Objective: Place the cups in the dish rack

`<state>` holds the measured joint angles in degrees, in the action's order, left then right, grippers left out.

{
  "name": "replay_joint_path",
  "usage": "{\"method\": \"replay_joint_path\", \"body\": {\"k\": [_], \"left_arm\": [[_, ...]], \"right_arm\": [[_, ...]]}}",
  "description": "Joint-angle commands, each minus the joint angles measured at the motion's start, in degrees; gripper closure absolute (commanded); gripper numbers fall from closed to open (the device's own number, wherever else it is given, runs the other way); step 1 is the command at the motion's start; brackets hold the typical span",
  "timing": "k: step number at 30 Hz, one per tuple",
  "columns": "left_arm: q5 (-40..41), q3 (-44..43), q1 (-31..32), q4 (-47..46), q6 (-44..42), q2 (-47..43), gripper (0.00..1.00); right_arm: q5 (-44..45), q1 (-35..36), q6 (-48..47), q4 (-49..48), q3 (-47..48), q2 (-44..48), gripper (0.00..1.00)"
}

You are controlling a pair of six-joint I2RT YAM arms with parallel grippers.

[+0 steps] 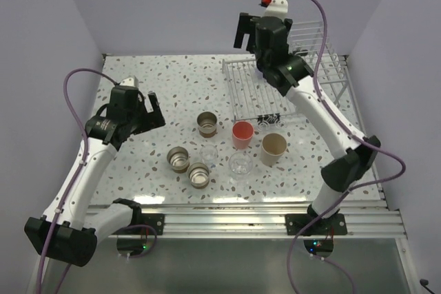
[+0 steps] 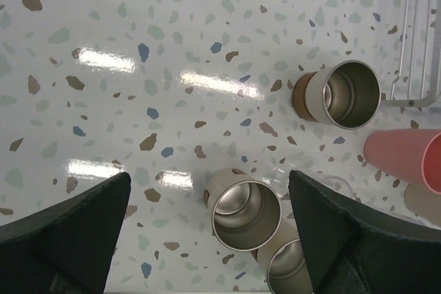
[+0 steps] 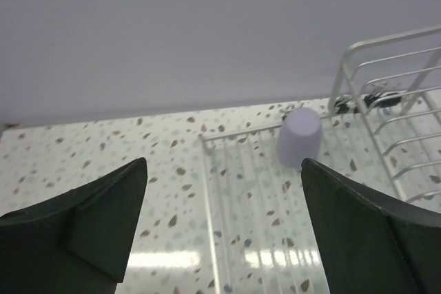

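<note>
We see left fingers wide apart, empty, above metal cups mid-bench. Right fingers apart, empty, over dish rack at far right corner. Lavender cup on rack's flat grid; red cup, beige cup just outside rack.

1 cup on dish rack; 7 cups on table before rack.
</note>
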<state>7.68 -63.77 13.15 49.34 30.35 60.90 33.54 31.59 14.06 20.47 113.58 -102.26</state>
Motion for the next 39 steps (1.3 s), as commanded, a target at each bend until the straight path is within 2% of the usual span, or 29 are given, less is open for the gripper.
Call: {"method": "replay_joint_path", "body": {"k": [1, 3, 5, 7, 8, 10, 15, 21, 32, 39], "left_arm": [[-3.7, 1.2, -0.2, -6.9, -1.9, -0.3, 0.0], [-7.2, 1.3, -0.2, -7.6, -2.7, 1.8, 0.02], [-8.6, 0.8, -0.1, -7.2, -3.5, 3.9, 0.03], [-9.4, 0.7, -0.1, -7.3, -5.1, 4.7, 0.04], [-9.4, 0.7, 0.1, -7.6, -5.7, 5.2, 0.04], [-7.9, 0.6, 1.0, -7.7, -7.0, 5.7, 0.03], [-7.9, 1.6, 1.2, -10.1, -7.0, 7.4, 0.0], [-8.8, 1.5, 1.2, -12.9, -6.5, 9.8, 0.02], [-11.0, 5.3, 2.4, -17.3, -7.1, 11.5, 0.05], [-11.4, 7.5, 4.3, -20.0, -6.8, 13.4, 0.06]], "right_arm": [[-2.3, 5.4, 3.8, 5.2, -6.8, 5.7, 0.04], [-8.9, 6.6, 9.1, 10.8, -9.9, 9.7, 0.04], [-12.6, 8.6, 10.9, 10.2, -17.3, 16.3, 0.06], [-13.1, 10.4, 12.2, 9.8, -25.0, 21.2, 0.05], [-13.7, 11.4, 13.3, 9.9, -27.2, 25.5, 0.05], [-14.6, 12.1, 14.1, 12.6, -31.1, 28.4, 0.02], [-13.3, 13.8, 16.5, 22.5, -33.4, 36.3, 0.02], [-9.4, 13.8, 19.7, 28.8, -36.6, 44.9, 0.02], [-8.5, 13.8, 19.6, 32.8, -37.3, 49.6, 0.02], [-11.8, 13.8, 18.4, 31.0, -37.6, 47.0, 0.02]]}}
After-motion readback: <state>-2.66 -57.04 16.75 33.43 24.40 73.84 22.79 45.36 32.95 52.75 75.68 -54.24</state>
